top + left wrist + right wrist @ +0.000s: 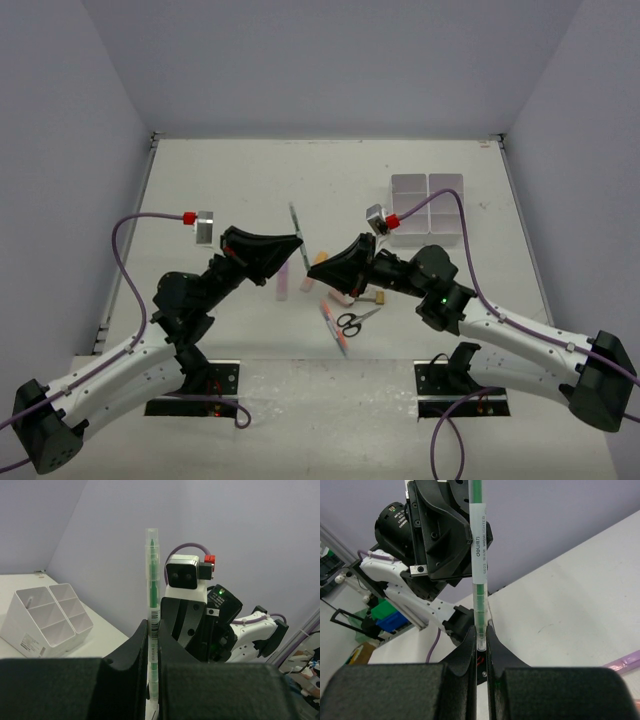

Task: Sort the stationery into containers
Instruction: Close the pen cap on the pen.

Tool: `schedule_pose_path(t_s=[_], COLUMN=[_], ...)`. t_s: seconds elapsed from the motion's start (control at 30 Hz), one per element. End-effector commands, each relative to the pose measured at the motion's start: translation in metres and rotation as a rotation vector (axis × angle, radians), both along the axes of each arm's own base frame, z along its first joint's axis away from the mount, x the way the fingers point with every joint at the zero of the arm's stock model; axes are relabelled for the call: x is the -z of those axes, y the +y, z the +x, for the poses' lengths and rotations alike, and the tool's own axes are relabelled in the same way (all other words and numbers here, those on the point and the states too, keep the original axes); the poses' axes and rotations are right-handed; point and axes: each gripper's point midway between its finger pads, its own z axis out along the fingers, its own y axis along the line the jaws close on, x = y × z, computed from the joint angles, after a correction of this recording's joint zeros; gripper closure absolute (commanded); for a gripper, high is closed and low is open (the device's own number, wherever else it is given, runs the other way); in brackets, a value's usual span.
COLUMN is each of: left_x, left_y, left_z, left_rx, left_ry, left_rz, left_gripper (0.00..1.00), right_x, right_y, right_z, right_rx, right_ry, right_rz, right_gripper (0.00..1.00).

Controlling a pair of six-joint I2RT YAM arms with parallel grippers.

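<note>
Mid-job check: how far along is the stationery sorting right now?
Nothing looks sorted yet: the visible compartments of the organiser box look empty. In hand: the green pen, gripped by the left tool, with the right tool closed on its other end. Left on the table: scissors, lilac highlighter, pink-red pen, tan eraser.

**Meeting in the middle, both clamped**

Left arm (pixel 150 345) and right arm (pixel 510 335) reach inward with bent elbows, wrists facing each other. Left gripper (pixel 297 247) clamps a green highlighter (pixel 152 580) at mid-length. Right gripper (pixel 313 264) pinches its lower end.
</note>
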Motion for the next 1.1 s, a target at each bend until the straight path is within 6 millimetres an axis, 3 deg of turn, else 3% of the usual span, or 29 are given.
schedule_pose_path(t_s=[0.0, 0.4, 0.67, 0.77, 0.93, 1.07], left_x=[-0.003, -0.006, -0.010, -0.011, -0.012, -0.013], left_y=[-0.008, -0.010, -0.014, -0.017, -0.017, -0.018], left_z=[-0.012, -0.024, -0.017, -0.017, -0.019, -0.022], left_rx=[0.069, 0.104, 0.086, 0.093, 0.105, 0.122], left_ry=[-0.046, -0.123, -0.137, -0.137, -0.146, -0.153], left_rz=[0.052, 0.067, 0.126, 0.132, 0.124, 0.126], left_gripper=[1.00, 0.99, 0.71, 0.67, 0.70, 0.85], right_x=[-0.048, -0.048, -0.039, -0.041, -0.039, -0.036], right_y=[-0.008, -0.006, -0.005, -0.005, -0.004, -0.004], right_z=[0.003, 0.005, 0.002, 0.001, 0.003, 0.006], right_rx=[0.046, 0.047, 0.029, 0.028, 0.031, 0.046], right_ry=[-0.107, -0.135, -0.156, -0.156, -0.144, -0.133], right_rz=[0.136, 0.145, 0.143, 0.146, 0.132, 0.125], right_gripper=[1.00, 1.00, 1.00, 1.00, 1.00, 1.00])
